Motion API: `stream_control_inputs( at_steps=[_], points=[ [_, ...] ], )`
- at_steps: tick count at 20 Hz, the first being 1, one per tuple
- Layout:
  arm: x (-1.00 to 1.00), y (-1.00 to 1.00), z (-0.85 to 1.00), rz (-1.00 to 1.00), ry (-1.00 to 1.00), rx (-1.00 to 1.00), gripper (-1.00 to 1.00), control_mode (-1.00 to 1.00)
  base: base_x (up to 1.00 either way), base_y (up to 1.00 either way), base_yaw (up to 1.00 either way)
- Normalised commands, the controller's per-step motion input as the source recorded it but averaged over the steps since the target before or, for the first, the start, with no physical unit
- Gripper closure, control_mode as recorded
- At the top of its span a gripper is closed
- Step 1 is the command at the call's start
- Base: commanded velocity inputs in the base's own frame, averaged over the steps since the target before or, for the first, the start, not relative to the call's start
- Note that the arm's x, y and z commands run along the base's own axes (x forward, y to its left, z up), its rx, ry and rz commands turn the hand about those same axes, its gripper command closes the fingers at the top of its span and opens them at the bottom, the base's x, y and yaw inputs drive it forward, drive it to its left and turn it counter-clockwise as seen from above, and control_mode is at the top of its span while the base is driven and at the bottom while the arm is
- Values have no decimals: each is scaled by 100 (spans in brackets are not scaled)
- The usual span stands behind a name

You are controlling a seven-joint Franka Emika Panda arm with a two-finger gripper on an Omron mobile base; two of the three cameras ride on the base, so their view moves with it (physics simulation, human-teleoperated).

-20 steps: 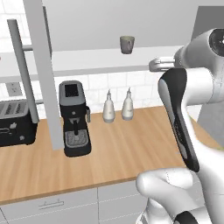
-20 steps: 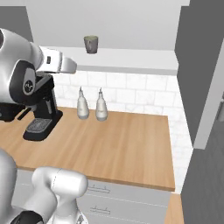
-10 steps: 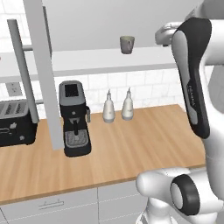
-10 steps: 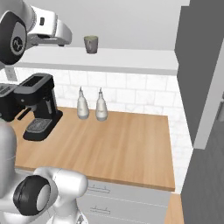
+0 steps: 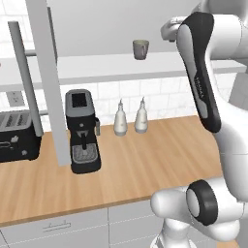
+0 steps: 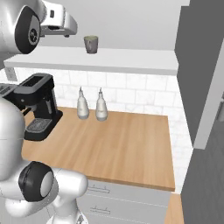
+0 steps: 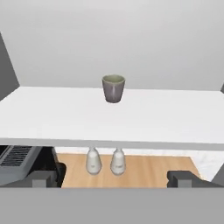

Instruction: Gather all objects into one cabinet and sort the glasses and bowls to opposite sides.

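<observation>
A small grey-green cup (image 5: 140, 49) (image 6: 91, 44) (image 7: 113, 88) without a handle stands upright on the white shelf (image 7: 52, 118) of the open cabinet (image 6: 131, 59). Whether it counts among the glasses I cannot tell. The bowls are out of view. My gripper (image 7: 113, 179) (image 6: 71, 27) is raised to shelf height, level with the cup and well short of it. It is open wide, with nothing between its fingertips (image 7: 43, 178). In the left base view my upper arm (image 5: 201, 72) covers most of the hand.
Below the shelf, the wooden counter (image 5: 160, 155) carries two white bottles (image 5: 130, 117), a black coffee machine (image 5: 82, 131) and a toaster (image 5: 17, 135). An open grey cabinet door (image 5: 48, 82) hangs at the left, and another (image 6: 205, 74) hangs at the right.
The arm has risen a little and moved closer to the cup. The hand now faces the cup. The jaws stayed open and the cup did not move.
</observation>
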Motion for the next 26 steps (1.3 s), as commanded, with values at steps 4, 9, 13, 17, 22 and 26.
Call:
stream_control_inputs(
  at_steps=[4, 9, 13, 17, 22, 26],
  points=[
    [69, 23, -26, -8, 0, -3, -100, -100, 0, 0, 0],
    [51, 0, -37, -2, 0, 0, -100, -100, 0, 0, 0],
    [59, -4, -8, 0, 0, 0, -100, -100, 0, 0, 0],
    [76, -1, 2, 0, 0, 0, -100, -100, 0, 0, 0],
    [39, -1, -10, 3, 0, -1, -100, -100, 0, 0, 0],
    [24, -3, -28, 8, 0, 0, -100, -100, 0, 0, 0]
  ],
)
